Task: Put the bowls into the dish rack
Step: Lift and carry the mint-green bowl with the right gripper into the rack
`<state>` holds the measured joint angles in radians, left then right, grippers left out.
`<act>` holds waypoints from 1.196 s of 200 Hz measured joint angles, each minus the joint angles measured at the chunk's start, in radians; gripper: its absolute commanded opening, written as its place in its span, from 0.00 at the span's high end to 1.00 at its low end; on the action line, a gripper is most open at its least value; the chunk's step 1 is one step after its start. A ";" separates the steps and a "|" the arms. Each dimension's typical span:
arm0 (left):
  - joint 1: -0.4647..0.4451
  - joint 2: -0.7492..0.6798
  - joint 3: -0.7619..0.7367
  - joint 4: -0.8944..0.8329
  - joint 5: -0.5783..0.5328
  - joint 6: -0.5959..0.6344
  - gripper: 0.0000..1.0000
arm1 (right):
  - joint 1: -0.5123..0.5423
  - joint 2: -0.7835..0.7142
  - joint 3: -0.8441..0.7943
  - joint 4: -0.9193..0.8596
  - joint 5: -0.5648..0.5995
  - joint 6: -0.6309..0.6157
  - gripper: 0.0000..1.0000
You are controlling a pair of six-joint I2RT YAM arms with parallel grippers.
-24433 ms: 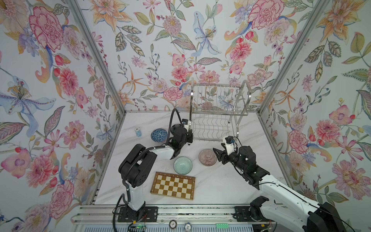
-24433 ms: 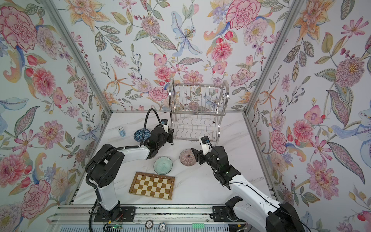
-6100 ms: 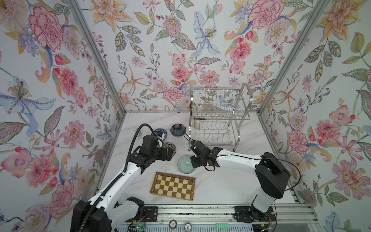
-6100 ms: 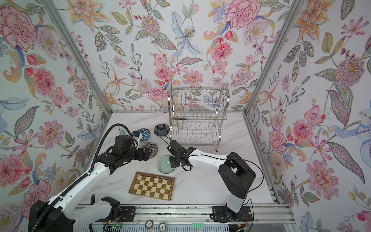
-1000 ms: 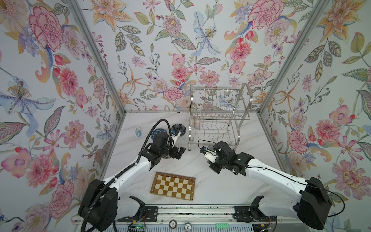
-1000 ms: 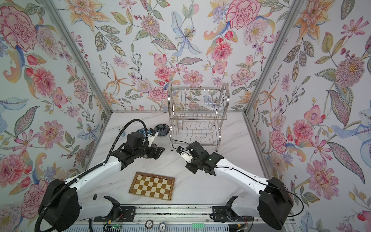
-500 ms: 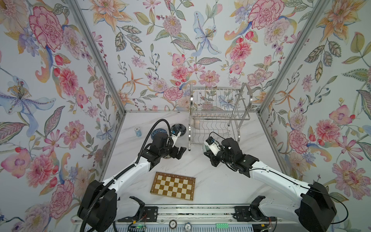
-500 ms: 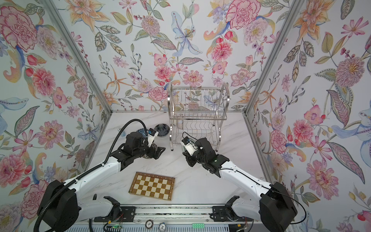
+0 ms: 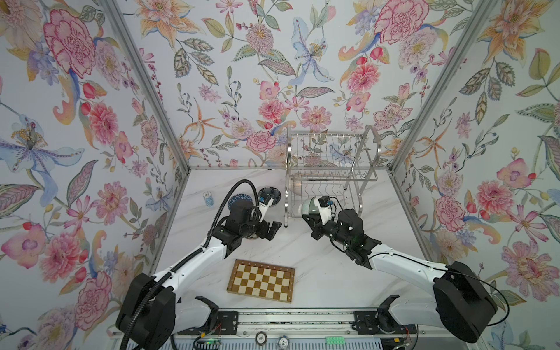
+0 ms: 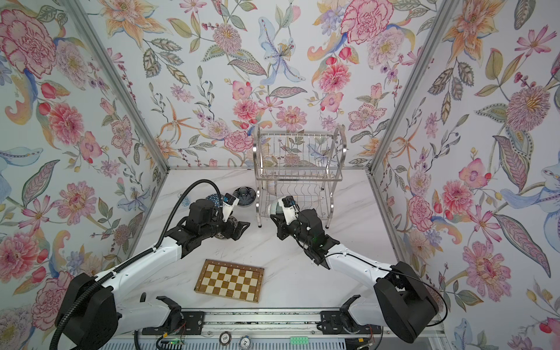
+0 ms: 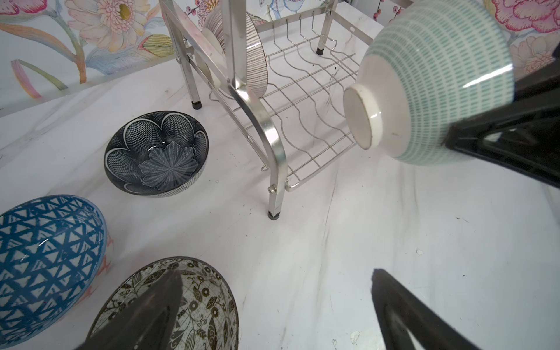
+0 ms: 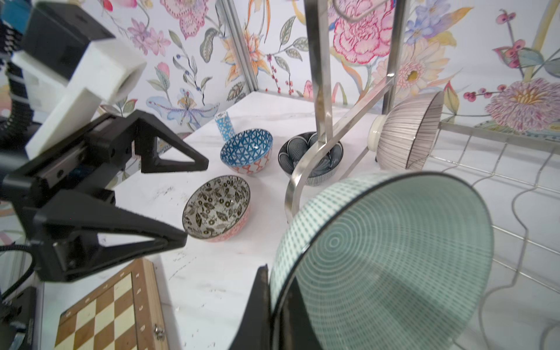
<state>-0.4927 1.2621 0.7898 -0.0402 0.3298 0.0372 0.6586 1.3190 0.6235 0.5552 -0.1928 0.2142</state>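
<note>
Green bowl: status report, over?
Left fingers open, empty. Right fingers shut on green bowl, tilted at dish rack lower tier, not slotted. Lined bowl racked behind; arched frame close.

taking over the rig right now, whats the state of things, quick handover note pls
Right claw: shut on the rim of the pale green bowl, held tilted in the air at the front of the dish rack, by its lower tier.
Left claw: open and empty, over the floral bowl.
Done: the pink lined bowl stands on edge in the lower tier.
Left: slot in the pale green bowl, then load the floral bowl, blue lattice bowl and navy petal bowl, all three on the table beside the rack.
</note>
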 measured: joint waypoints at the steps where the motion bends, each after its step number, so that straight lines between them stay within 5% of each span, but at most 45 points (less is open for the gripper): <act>1: 0.000 0.000 0.000 0.000 0.001 0.000 0.01 | 0.000 0.002 -0.002 0.005 0.001 0.003 1.00; 239: 0.000 0.000 -0.002 0.011 0.034 0.000 0.01 | -0.111 0.413 -0.050 0.760 0.169 0.566 1.00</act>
<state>-0.4927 1.2621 0.7879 -0.0288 0.3634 0.0372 0.5476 1.7317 0.5735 1.3148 -0.0242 0.7807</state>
